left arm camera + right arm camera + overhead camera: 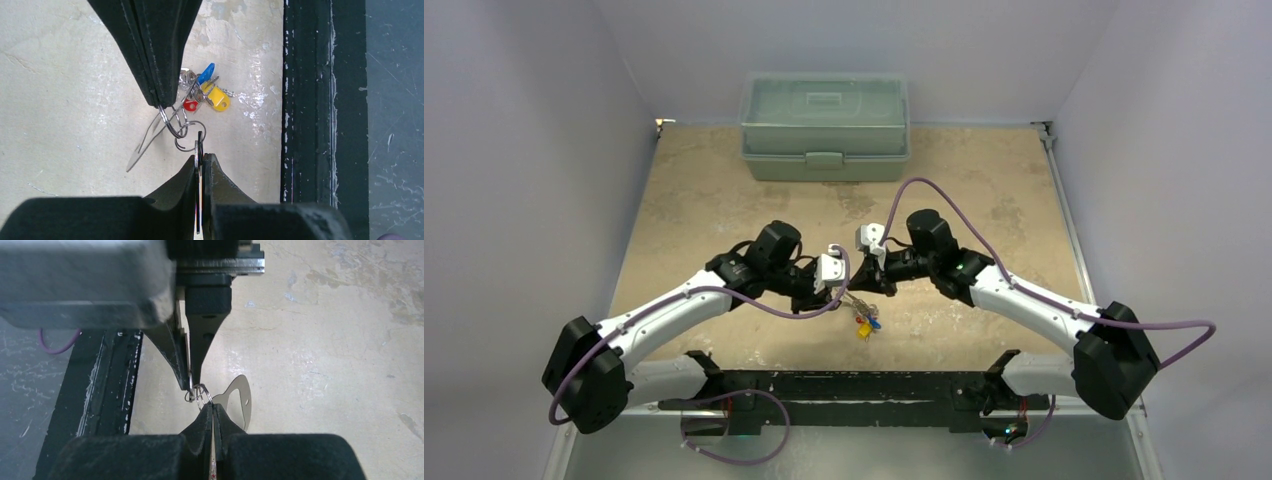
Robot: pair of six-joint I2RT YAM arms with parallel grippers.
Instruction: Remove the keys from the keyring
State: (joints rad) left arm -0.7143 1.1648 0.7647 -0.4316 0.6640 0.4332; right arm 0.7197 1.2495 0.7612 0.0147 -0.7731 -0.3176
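Tan tabletop (724,200), mottled with darker stains and pale scratches. Carries a pale green lidded box (824,125) at the far edge, near the middle, lid shut. Bears a black rail (854,385), flecked white, along the near edge, running side to side.

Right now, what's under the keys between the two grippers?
Only bare beige table shows beneath the keys, strung on rings pinched by the right gripper, with one key pinched by the left gripper. The patch directly below the tags is covered; contact with the table can't be judged.

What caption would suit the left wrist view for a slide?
The left gripper pinches a key, and the right gripper pinches the rings.
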